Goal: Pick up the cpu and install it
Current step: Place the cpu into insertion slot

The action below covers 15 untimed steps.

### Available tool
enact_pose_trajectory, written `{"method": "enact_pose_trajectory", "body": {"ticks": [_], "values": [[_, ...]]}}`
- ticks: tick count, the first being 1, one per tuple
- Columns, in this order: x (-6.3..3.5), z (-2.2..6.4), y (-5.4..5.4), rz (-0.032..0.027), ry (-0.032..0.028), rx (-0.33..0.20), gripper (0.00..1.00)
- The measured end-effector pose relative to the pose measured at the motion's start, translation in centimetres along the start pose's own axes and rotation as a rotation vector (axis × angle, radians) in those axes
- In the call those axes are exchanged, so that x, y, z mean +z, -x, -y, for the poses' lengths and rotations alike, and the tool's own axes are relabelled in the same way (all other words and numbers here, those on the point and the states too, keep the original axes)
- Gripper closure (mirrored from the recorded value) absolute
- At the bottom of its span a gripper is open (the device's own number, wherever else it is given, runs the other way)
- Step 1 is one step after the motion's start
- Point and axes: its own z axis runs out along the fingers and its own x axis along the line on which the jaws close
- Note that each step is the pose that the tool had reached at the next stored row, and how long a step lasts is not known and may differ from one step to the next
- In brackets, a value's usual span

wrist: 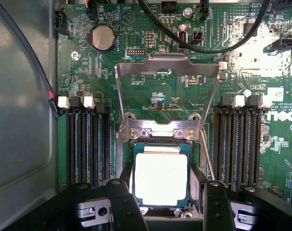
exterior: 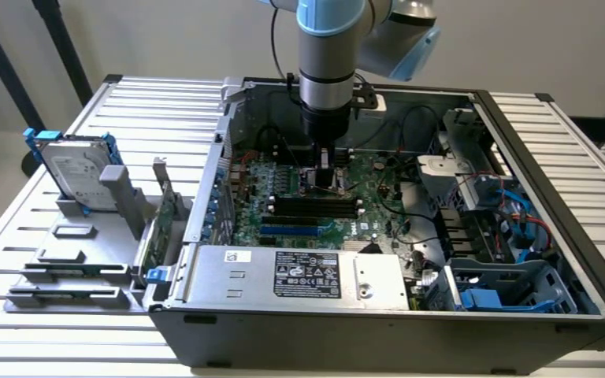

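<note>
Surface (exterior: 155,94): a slatted metal bench carries the whole scene, its ribs running out past the computer case on every side.
Computer case (exterior: 387,335): a dark grey tower lies on its side with the panel off, its interior facing up.
Arm (exterior: 329,47): the grey and pale blue robot arm reaches straight down into the case over the middle of its board.
Power supply (exterior: 302,274): a silver box with a black label fills the near edge of the case.
Motherboard (exterior: 376,197): the green board lies flat on the floor of the case, crossed by black cables.
Hard drive (exterior: 76,169): a silver drive with blue rails stands upright in a grey holder, well apart from the case on the exterior view's left.
Circuit card (exterior: 155,228): a long green card stands on edge just beside the case's outer wall.
Load plate (wrist: 167,62): the bare metal frame is swung open, away from the socket (wrist: 158,140) in the case.
Fingers (wrist: 122,202): the two black fingers stand apart, one on either side of the chip; contact cannot be told.
Cpu (wrist: 161,178): the silver-topped square sits in the socket inside the case, between the fingers.
Coin battery (wrist: 103,37): a round cell sits on the board in the case.
</note>
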Motion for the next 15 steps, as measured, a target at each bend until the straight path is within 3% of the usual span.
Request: {"method": "enact_pose_trajectory", "body": {"ticks": [3, 4, 10, 15], "values": [[0.0, 0.0, 0.0, 0.0001, 0.0, 0.0, 0.44], [0.0, 0.0, 0.0, 0.0002, 0.0, 0.0, 0.37], [-0.08, -0.01, 0.0, 0.0002, -0.0001, 0.0, 0.37], [-1.19, -0.08, 0.0, 0.0001, -0.0001, 0.0, 0.37]]}}
